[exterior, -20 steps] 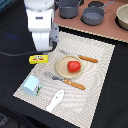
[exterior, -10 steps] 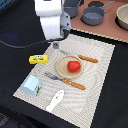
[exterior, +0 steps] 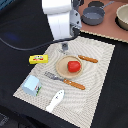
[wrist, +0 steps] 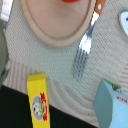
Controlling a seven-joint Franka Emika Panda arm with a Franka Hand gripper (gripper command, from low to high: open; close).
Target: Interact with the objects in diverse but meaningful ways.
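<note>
No legible text. The flat yellow packet [wrist: 38, 105] carries red print and a round picture (too blurred to read in the wrist view); the light-blue boxy cup [wrist: 112, 102] shows a short red mark near its rim, likewise unreadable. No numbers or brand names can be made out.

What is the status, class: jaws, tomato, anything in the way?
Gripper above the mat's far edge, jaws unclear. Tomato on the plate, untouched. Fork and knife flank the plate.
</note>
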